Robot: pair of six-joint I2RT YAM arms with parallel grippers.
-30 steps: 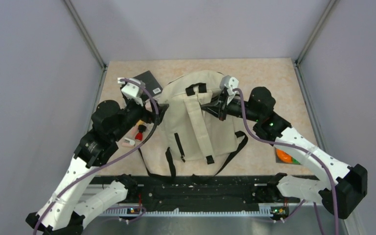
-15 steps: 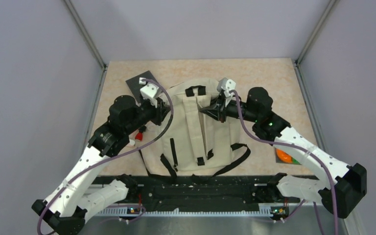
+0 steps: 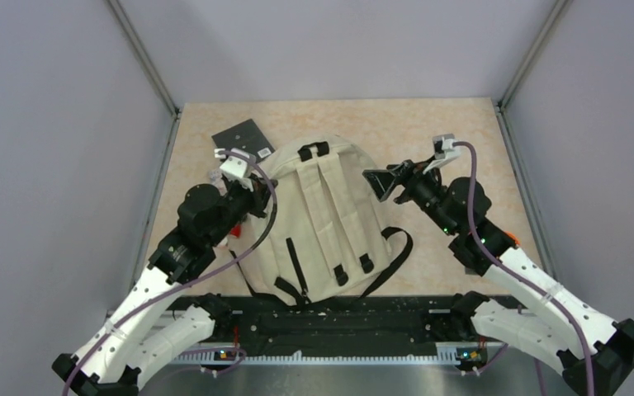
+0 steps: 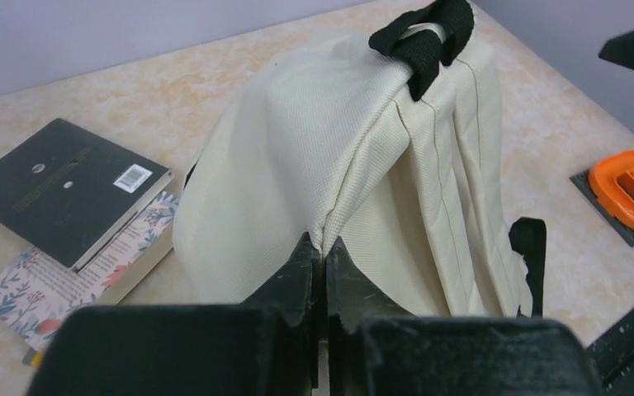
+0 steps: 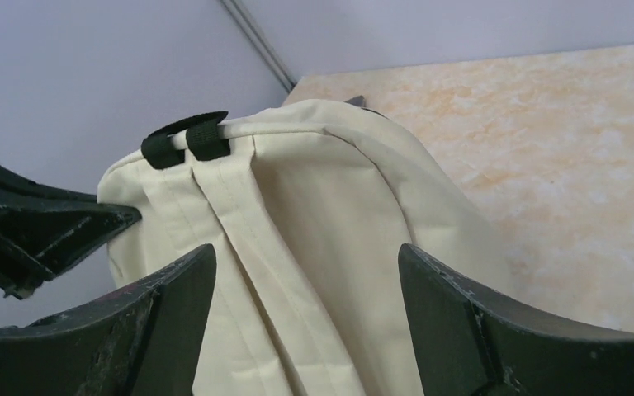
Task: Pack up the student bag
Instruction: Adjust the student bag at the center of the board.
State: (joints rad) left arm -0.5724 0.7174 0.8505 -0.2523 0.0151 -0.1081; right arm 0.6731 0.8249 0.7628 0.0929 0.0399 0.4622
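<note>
Student bag (image 3: 330,223) lies straps-up mid-table (image 3: 462,132). Left gripper (image 4: 319,246) is clamped on a fold of fabric at its left side. Right gripper (image 3: 382,181) is spread wide, holding nothing, just right of the bag. Black notebook (image 3: 242,138) sits beside the bag's far-left corner.

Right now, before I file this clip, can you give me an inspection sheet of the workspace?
Surface: beige marbled table, no spills seen.
Job's things: student bag lies mid-table with its straps up; whether it is open cannot be told.
Clutter: black book beside the bag's far left corner, resting on a floral notebook; orange object on a dark base to the bag's right.
Grippers: left gripper shut on a fold of the bag's left edge; right gripper open at the bag's right edge, contact unclear.
Cables: a purple cable loops off each wrist, no snag seen.
Surroundings: grey walls with metal corner posts.
</note>
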